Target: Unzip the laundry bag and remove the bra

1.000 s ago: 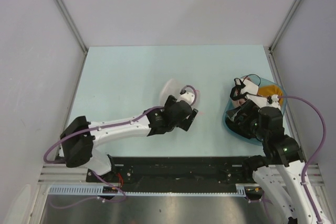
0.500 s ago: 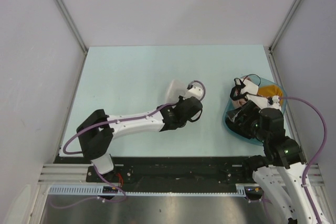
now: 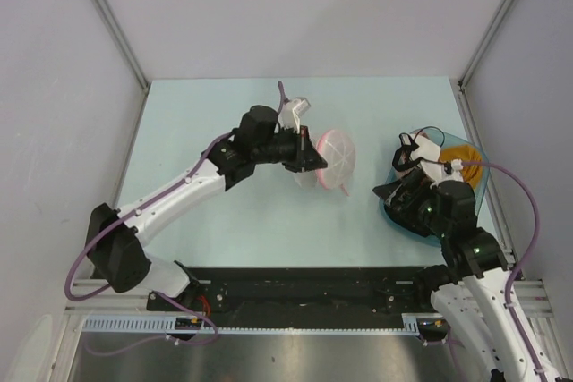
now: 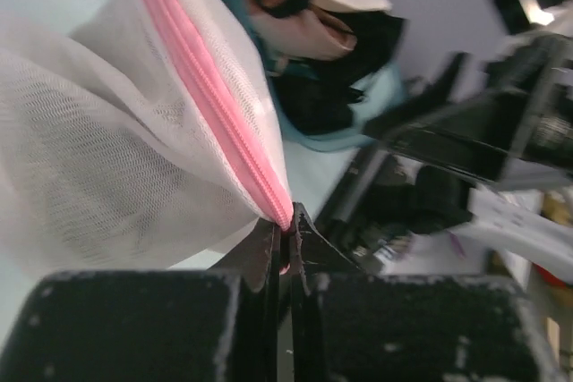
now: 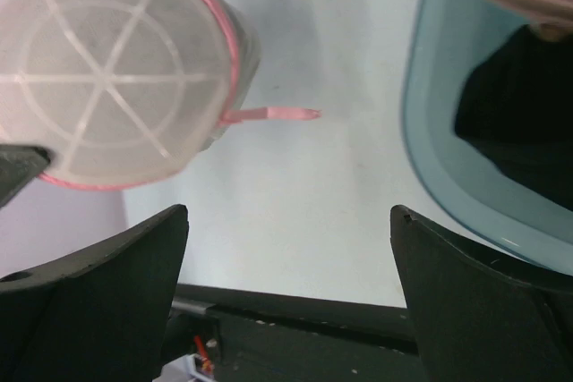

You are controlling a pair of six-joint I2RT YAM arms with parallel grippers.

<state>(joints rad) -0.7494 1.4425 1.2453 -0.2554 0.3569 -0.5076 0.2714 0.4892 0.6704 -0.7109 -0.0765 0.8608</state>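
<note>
The laundry bag (image 3: 335, 160) is a white mesh pouch with a pink zipper rim, held on edge above the middle of the table. My left gripper (image 3: 312, 157) is shut on the end of its pink zipper (image 4: 215, 105), seen pinched between the fingertips in the left wrist view, gripper (image 4: 287, 232). In the right wrist view the laundry bag's round dome (image 5: 107, 78) faces me, and a pink tab (image 5: 273, 114) sticks out from it. My right gripper (image 5: 288, 214) stands open and holds nothing, to the right of the bag, gripper (image 3: 387, 192). A beige, black-strapped bra (image 3: 421, 153) lies in the basin.
A teal basin (image 3: 476, 160) with beige, black and orange clothes sits at the table's right edge, beside my right gripper; its rim (image 5: 428, 131) is close on my right. Grey walls enclose the table on three sides. The black base rail runs along the near edge.
My left gripper shut on the bag's pink zipper end, and the arm swung up and to the far side, lifting the bag to the right. The right arm barely moved.
</note>
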